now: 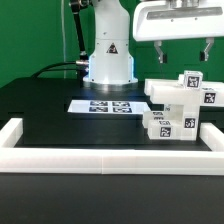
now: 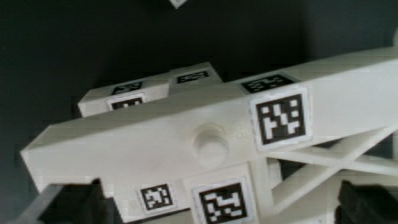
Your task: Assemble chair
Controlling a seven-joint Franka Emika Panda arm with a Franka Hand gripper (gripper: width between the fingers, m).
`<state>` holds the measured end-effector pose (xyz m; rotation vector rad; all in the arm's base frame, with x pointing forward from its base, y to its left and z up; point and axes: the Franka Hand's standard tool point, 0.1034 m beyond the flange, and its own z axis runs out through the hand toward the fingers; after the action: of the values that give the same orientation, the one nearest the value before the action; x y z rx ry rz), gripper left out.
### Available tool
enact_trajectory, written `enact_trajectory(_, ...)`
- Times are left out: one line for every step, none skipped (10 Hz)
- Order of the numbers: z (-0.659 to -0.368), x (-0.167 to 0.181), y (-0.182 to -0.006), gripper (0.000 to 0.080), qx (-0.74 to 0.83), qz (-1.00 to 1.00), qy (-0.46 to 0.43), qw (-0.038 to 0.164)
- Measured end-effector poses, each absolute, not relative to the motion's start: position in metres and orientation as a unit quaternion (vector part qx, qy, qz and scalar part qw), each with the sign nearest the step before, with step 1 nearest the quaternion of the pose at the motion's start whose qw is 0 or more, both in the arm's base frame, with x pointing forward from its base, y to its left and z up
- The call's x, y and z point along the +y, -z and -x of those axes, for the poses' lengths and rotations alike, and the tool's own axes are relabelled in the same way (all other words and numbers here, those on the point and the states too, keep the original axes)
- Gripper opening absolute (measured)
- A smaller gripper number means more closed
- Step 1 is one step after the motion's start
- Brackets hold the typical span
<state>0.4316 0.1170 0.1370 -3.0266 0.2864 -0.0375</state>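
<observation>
Tabletop (image 1: 40, 115), black and edged by a low white rail (image 1: 100, 160), carries the tagged chair pieces (image 1: 178, 108) clustered at the exterior view's right, near that rail, with the marker board (image 1: 103, 105) just left of them in that view. My gripper (image 1: 180, 55) hangs above them, fingers apart, empty.

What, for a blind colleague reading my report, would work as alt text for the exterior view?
An open end effector hangs above a cluster of white tagged chair parts on a black table, at the exterior view's right. The marker board lies before the arm's white base.
</observation>
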Motion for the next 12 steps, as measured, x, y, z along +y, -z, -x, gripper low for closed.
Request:
enact_trajectory(-0.419, 0.117, -0.138, 0.0648, 0.098, 0.994, 0.007, 0.051)
enact_trajectory(-0.409, 0.119, -0.142, 0.0648, 0.095, 0.994, 0.002, 0.053)
enact_trajectory(-0.402, 0.119, -0.143, 0.0648, 0.093, 0.994, 0.001, 0.057)
enact_trajectory(-0.399, 0.117, -0.139, 0.0648, 0.098, 0.993, -0.002, 0.063)
enact_trajectory(-0.401, 0.117, -0.129, 0.0648, 0.105, 0.993, -0.002, 0.059)
enact_trajectory(-0.403, 0.115, -0.12, 0.0648, 0.099, 0.994, -0.006, 0.055)
enact_trajectory(-0.403, 0.114, -0.113, 0.0648, 0.101, 0.994, -0.008, 0.052)
enact_trajectory(-0.4, 0.115, -0.104, 0.0648, 0.106, 0.993, -0.002, 0.05)
enact_trajectory(-0.394, 0.119, -0.096, 0.0648, 0.1, 0.994, -0.008, 0.045)
enact_trajectory(-0.391, 0.12, -0.092, 0.0648, 0.097, 0.994, -0.012, 0.042)
enact_trajectory(-0.39, 0.119, -0.089, 0.0648, 0.097, 0.994, -0.011, 0.04)
enact_trajectory(-0.388, 0.117, -0.086, 0.0648, 0.098, 0.994, -0.012, 0.037)
